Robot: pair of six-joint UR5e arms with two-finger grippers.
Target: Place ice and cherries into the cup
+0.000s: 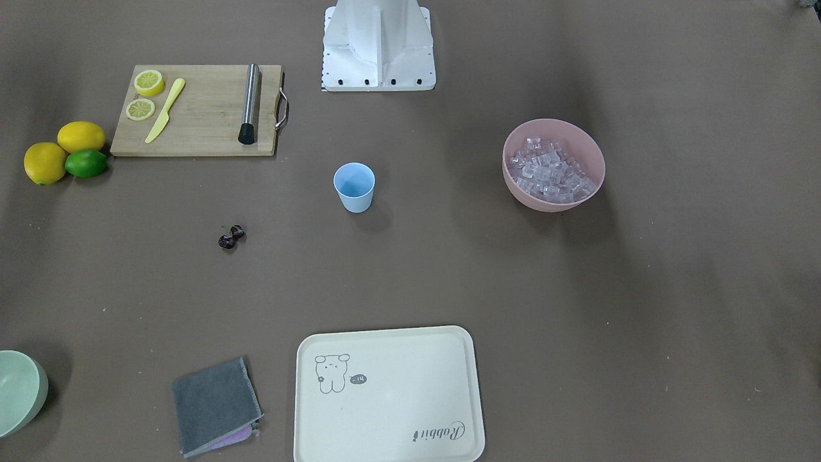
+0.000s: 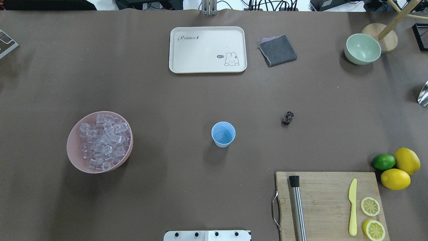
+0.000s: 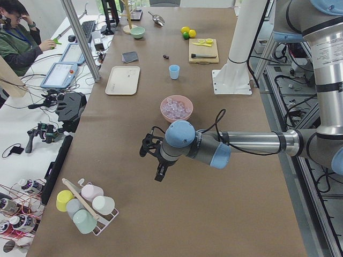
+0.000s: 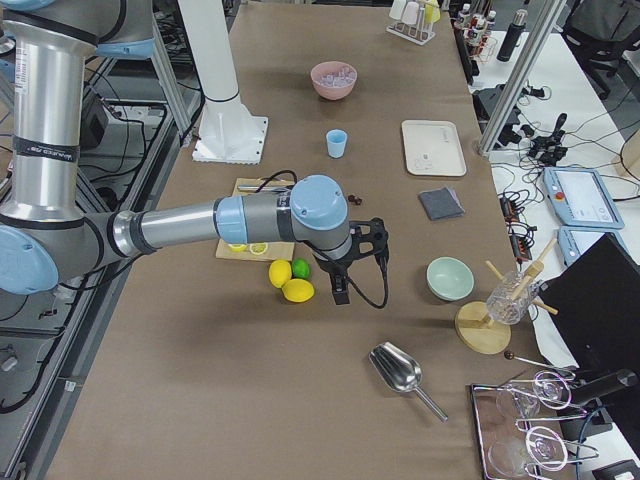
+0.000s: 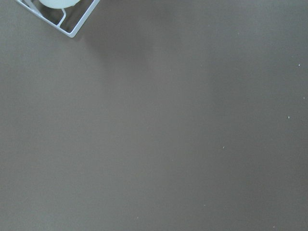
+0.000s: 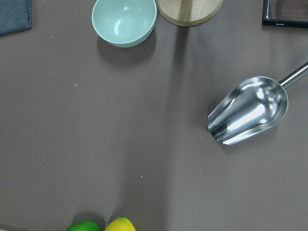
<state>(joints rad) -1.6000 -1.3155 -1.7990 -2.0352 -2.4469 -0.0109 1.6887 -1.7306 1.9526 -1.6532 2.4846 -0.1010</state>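
The light blue cup (image 2: 223,134) stands upright and empty at the table's middle; it also shows in the front view (image 1: 354,187). The dark cherries (image 2: 287,118) lie on the table to its right, apart from it. The ice (image 2: 102,140) fills the pink bowl (image 2: 72,149) at the left. My left gripper (image 3: 153,160) hangs over bare table far past the pink bowl; it shows only in the left side view, and it is open. My right gripper (image 4: 340,292) hovers near the lemons, seen only in the right side view; it is open.
A wooden board (image 2: 321,201) holds a steel muddler (image 2: 297,211), a yellow knife and lemon slices. Two lemons and a lime (image 2: 383,161) lie beside it. A cream tray (image 2: 207,49), grey cloth (image 2: 277,50), green bowl (image 2: 362,48) and steel scoop (image 6: 248,110) lie farther off.
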